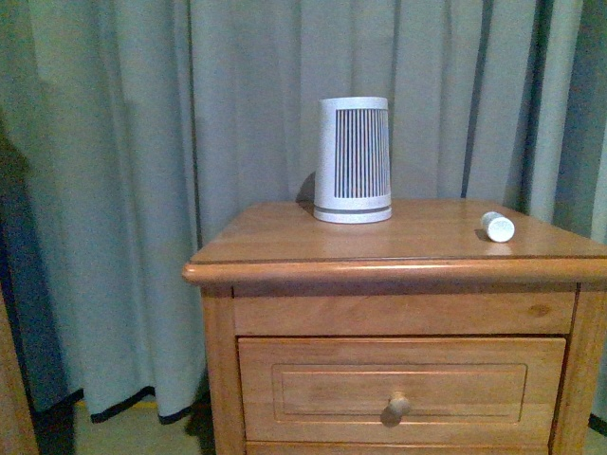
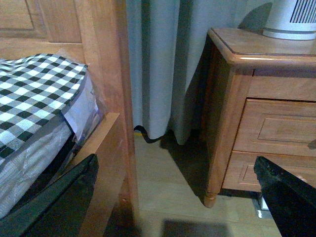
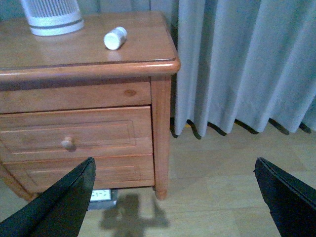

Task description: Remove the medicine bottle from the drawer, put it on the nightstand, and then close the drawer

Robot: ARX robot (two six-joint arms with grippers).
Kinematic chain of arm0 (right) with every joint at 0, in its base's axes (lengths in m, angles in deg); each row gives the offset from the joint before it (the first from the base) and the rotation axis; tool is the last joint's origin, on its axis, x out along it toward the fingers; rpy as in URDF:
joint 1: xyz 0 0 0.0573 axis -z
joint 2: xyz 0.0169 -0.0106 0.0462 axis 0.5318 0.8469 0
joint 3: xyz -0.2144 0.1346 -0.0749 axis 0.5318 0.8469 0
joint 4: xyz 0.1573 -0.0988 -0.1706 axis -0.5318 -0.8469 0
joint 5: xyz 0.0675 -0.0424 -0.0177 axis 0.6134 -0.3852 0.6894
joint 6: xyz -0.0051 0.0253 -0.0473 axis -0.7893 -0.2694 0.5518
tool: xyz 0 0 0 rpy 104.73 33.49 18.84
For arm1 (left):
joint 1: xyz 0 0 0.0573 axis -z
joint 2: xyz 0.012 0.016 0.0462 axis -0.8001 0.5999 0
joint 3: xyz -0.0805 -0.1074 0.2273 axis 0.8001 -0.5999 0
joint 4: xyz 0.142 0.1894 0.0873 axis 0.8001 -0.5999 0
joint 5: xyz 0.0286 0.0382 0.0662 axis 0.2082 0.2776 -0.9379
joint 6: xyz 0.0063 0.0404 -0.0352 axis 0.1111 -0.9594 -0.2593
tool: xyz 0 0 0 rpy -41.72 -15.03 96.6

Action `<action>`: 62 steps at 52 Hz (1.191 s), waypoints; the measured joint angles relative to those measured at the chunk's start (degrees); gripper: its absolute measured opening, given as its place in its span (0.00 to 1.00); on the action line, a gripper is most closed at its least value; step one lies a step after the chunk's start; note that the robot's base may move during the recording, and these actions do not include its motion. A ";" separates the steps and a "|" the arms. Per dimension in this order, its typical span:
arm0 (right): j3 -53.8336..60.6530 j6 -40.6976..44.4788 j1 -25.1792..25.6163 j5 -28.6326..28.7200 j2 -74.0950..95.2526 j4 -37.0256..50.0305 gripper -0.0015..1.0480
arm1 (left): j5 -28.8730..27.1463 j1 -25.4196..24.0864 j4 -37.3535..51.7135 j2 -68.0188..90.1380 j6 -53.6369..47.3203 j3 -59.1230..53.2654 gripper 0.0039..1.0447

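The medicine bottle (image 1: 497, 227) is seen lying on its side on the nightstand (image 1: 285, 242), near its right edge. The drawer (image 1: 402, 391) appears shut. Both grippers' fingers are spread open, holding nothing; the task looks complete.

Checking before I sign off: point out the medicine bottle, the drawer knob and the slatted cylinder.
medicine bottle (image 1: 497, 227), front view, on its cap end.
drawer knob (image 1: 397, 407), front view, on its round face.
slatted cylinder (image 1: 353, 159), front view, on its slatted side.
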State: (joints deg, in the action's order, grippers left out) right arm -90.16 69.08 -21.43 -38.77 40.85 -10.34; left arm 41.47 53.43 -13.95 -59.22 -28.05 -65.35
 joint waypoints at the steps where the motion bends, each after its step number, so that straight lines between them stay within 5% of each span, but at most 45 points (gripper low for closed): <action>1: 0.35 -0.02 0.04 -0.07 -2.82 -1.77 0.93 | 0.00 0.00 0.00 0.00 0.00 0.00 0.94; 27: 9.73 -1.62 -6.91 -4.00 -17.51 -2.27 0.93 | 0.00 0.00 0.00 0.00 0.00 0.00 0.94; 33: 10.97 0.17 -10.29 -1.07 -18.91 -0.74 0.73 | 0.02 0.00 0.02 0.00 0.00 0.00 0.94; 56: 14.27 1.09 -10.47 -1.55 -21.38 -0.04 0.03 | 0.00 0.00 0.00 0.00 0.00 0.00 0.94; 62: 15.04 1.20 -10.47 -1.57 -22.03 0.09 0.03 | 0.02 0.00 0.02 0.00 0.00 0.00 0.94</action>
State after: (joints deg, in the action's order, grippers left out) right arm -75.13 70.28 -31.90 -40.35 18.81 -10.26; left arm 41.49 53.43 -13.92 -59.22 -28.05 -65.35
